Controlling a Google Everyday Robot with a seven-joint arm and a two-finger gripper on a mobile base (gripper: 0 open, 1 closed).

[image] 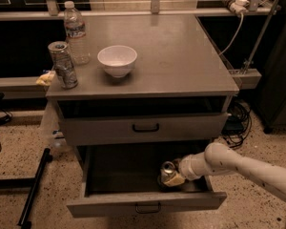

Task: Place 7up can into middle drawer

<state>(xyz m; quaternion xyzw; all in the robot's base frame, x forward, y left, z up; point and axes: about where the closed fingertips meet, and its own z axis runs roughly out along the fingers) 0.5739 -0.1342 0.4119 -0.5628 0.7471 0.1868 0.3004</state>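
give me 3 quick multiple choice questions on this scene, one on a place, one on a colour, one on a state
1. Where is the 7up can?
A) on the floor
B) in the middle drawer
C) on a chair

2. What colour is the bowl?
A) white
B) red
C) black

3. The middle drawer is:
A) pulled open
B) shut
C) taken out

Answers:
1 B: the can sits inside the drawer, with the gripper right at it.
2 A: the bowl is plainly white.
3 A: its front stands well out below the upper drawer and its inside shows.
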